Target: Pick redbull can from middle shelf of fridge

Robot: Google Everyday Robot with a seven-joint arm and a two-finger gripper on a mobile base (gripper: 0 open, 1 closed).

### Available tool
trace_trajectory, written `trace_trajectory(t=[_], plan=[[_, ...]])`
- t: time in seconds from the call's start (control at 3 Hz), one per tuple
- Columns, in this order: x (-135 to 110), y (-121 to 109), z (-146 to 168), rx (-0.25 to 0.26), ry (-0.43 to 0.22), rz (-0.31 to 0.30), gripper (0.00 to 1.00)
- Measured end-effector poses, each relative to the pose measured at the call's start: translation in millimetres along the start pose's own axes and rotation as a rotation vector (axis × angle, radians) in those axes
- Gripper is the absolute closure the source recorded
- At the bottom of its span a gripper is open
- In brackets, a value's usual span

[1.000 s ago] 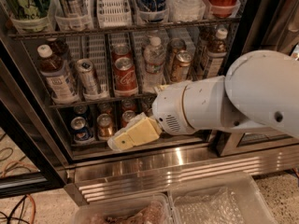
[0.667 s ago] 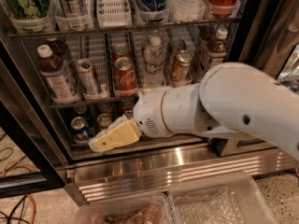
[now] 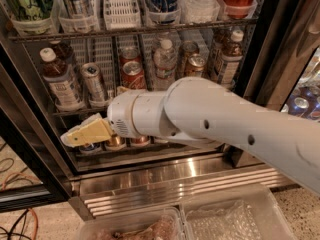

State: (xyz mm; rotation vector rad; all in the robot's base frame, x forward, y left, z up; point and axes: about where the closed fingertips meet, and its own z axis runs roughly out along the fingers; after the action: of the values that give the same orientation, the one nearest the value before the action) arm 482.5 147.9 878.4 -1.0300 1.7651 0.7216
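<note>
The redbull can is a slim silver-grey can standing upright on the middle shelf of the fridge, between a white-capped brown bottle and a red cola can. My gripper is yellowish and points left. It sits in front of the shelf below, lower than the redbull can and slightly left of it, not touching it. My thick white arm crosses the view from the right and hides part of the middle and lower shelves.
The middle shelf also holds a clear water bottle, a gold-brown can and another brown bottle. Short cans stand on the lower shelf behind the gripper. The dark door frame is at left. Clear plastic bins lie on the floor.
My gripper and arm have moved left and slightly up, from below the cola can to below the redbull can. Nothing on the shelves has moved.
</note>
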Motion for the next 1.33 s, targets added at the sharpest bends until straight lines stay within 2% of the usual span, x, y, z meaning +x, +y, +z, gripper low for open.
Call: trace_trajectory(t=[0.33,0.67,1.0,1.33], plan=[[-4,-5,18,0.069,-0.019,-0.032,0.0],[-5,-6,32,0.143,-0.048,-0.003,0.0],[-5,-3,49,0.188,-0.074,0.033,0.0],[0,-7,71,0.18,-0.079,0.099,0.0]])
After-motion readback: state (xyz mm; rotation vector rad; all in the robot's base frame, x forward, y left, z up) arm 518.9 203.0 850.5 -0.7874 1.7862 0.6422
